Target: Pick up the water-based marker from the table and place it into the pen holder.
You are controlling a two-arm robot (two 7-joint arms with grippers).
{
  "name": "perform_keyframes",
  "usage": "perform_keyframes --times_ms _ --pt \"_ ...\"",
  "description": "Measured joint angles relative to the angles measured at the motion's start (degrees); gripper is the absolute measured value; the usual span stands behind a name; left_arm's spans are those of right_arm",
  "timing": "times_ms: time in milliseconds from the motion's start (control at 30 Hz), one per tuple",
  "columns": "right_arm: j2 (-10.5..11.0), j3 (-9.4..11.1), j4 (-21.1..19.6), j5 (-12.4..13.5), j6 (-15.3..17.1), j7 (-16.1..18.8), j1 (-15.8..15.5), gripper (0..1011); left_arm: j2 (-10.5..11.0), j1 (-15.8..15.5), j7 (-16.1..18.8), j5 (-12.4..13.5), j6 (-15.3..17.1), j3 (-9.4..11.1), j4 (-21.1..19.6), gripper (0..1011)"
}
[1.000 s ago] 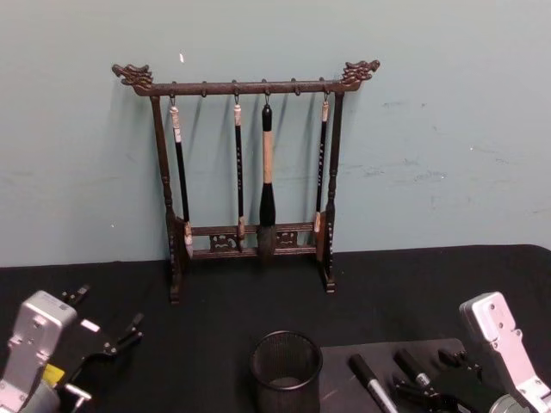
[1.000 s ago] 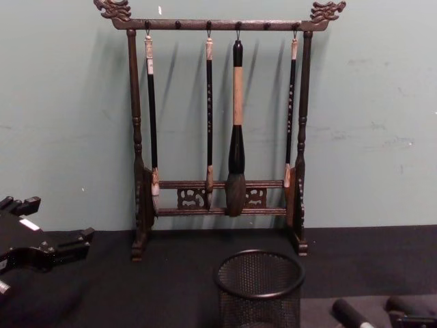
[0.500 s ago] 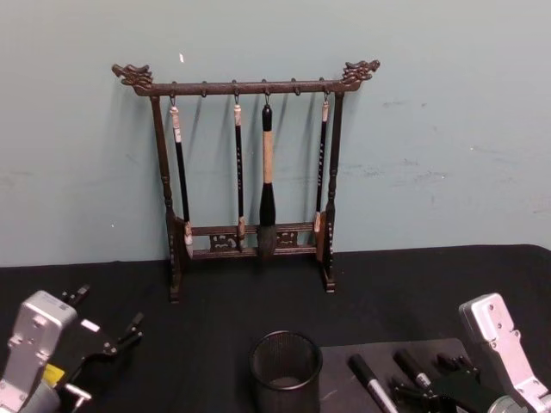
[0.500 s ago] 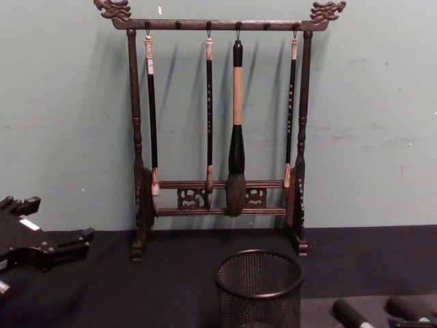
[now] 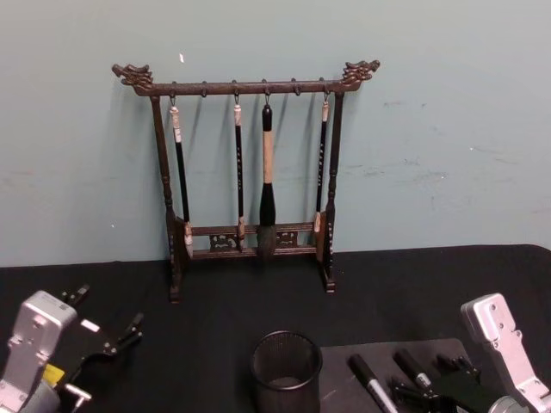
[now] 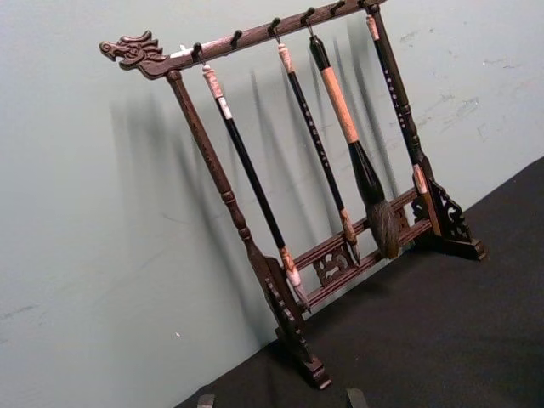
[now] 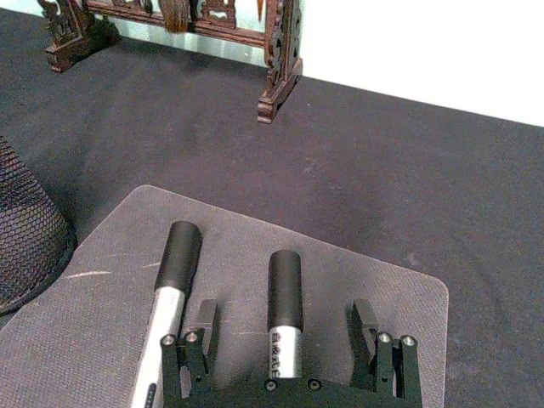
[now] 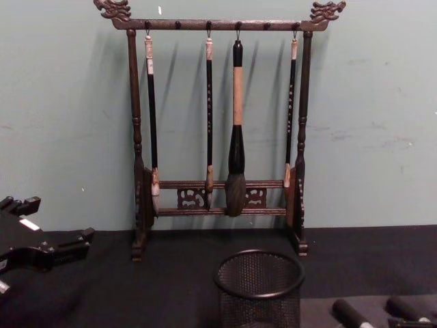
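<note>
Black tabletop (image 7: pixel 425 170) — right gripper (image 7: pixel 284 327), spread, straddling black-capped silver marker (image 7: pixel 285 276); likely light, stiff, slick — gripping mid-barrel suiting best. Left gripper (image 5: pixel 110 306) idling near left, spread.

black wire-mesh cylindrical pen holder (image 8: pixel 259 290): base cut off, chest view | black-capped silver marker (image 7: pixel 285 293) straddled by right gripper (image 7: pixel 284 313): barrel end hidden beneath it

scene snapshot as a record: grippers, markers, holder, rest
right gripper: open, fingers either side of far marker, not gripping
left gripper: open, idle at the table's left
near marker: lies on grey mat, beside far marker
pen holder: upright, left of mat, no marker in it
brush rack: by the wall, four brushes hanging
</note>
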Motion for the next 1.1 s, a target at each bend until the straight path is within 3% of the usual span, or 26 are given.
perform_keyframes --times_ms 367,667,767,900,1033,1100 --pt "0.08 -0.12 -0.07 0.03 -0.06 -0.16 0.0 1003 0.0 0.0 0.0 0.0 0.0 0.0 0.0 1001" --pt "0.12 -0.18 -0.12 0.04 -0.09 -0.21 0.0 836 0.0 0.0 0.0 0.0 0.0 0.0 0.0 1001" --pt "0.15 -0.19 -0.14 0.04 -0.09 -0.25 0.0 602 0.0 -0.01 0.0 0.0 0.0 0.0 0.0 1001" --pt "0.15 -0.19 -0.14 0.04 -0.09 -0.27 0.0 504 0.0 0.0 0.0 0.0 0.0 0.0 0.0 1001" --pt "0.14 -0.19 -0.14 0.04 -0.09 -0.27 0.0 315 0.0 0.0 0.0 0.0 0.0 0.0 0.0 1001" --pt "0.15 -0.19 -0.14 0.04 -0.09 -0.28 0.0 270 0.0 0.0 0.0 0.0 0.0 0.0 0.0 1001"
